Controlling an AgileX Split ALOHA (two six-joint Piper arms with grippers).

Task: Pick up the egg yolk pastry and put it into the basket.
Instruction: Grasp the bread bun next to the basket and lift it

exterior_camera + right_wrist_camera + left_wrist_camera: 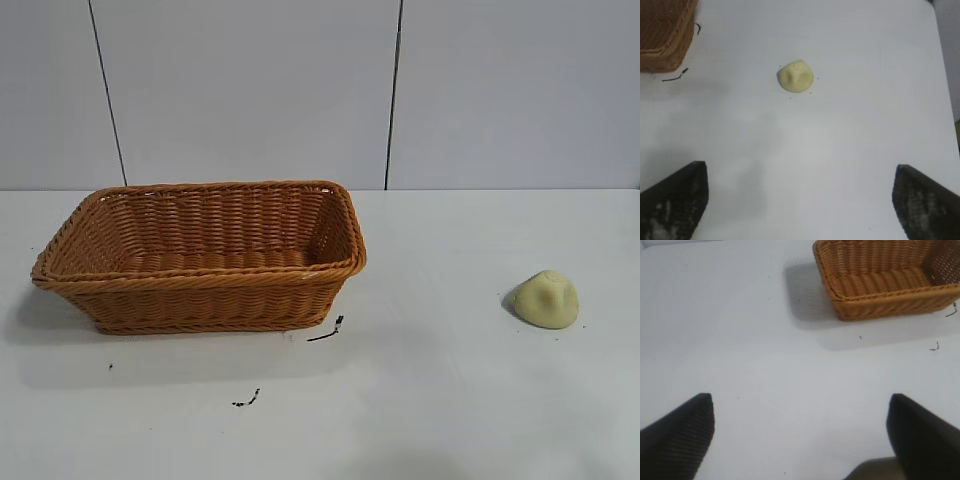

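Sitting at the left of the white worktop [430,400], the large orange-brown woven wicker basket [200,262] is empty; the left pincer [800,435] hangs open, well away. Well apart to the right lies the small pale yellow domed egg yolk pastry [546,299]. The right pincer [799,200], spread wide, should descend centred, straddle it, and close gently.

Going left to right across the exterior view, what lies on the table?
basket → two small black marks on the table, one below the basket's front and one at its front right corner → egg yolk pastry
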